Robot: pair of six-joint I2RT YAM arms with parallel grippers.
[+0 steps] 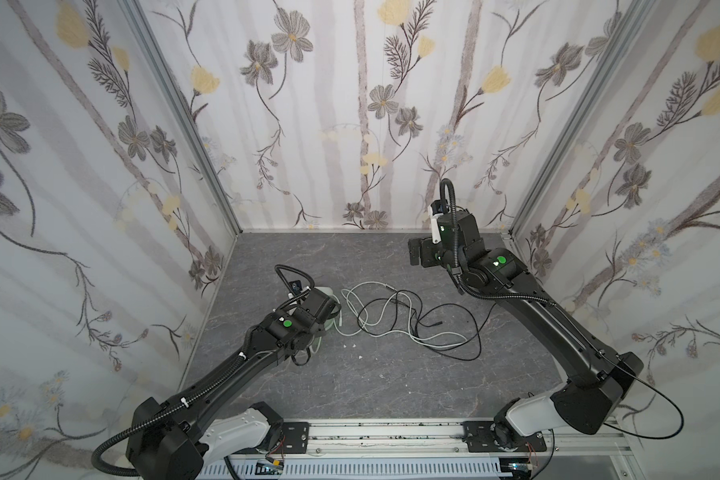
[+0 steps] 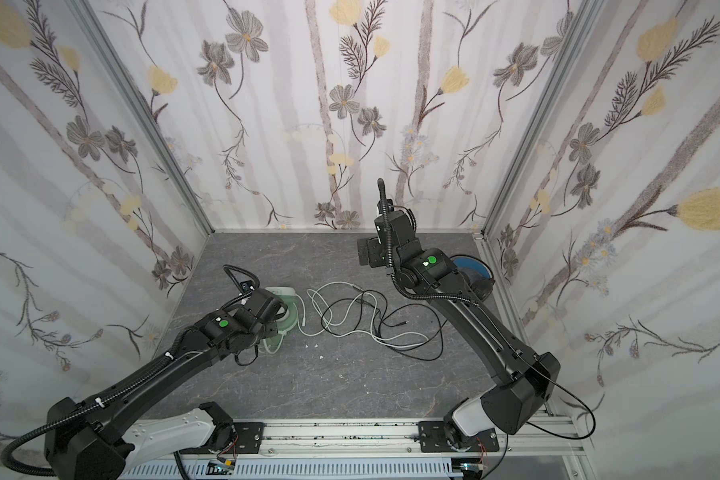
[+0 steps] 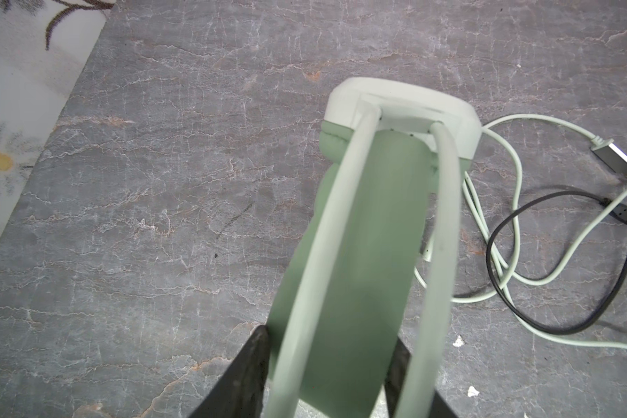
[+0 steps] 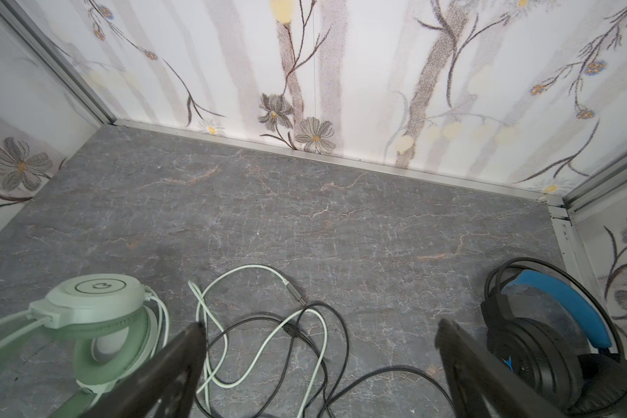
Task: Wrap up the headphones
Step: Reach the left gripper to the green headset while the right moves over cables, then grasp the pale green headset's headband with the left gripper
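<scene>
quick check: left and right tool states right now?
Left tool: closing on the mint headset, at its headband.
Right tool: open, holding nothing.

Floor: grey marble-look slab [image 1: 350, 386], pale veins, a few tiny white scraps [image 1: 360, 357]. Three white wallpapered walls [image 1: 329, 124] with grey and yellow flower print, joined by aluminium corner posts [image 1: 184, 112]. Aluminium rail [image 1: 391, 436] along the front edge. Soft, even light.
</scene>
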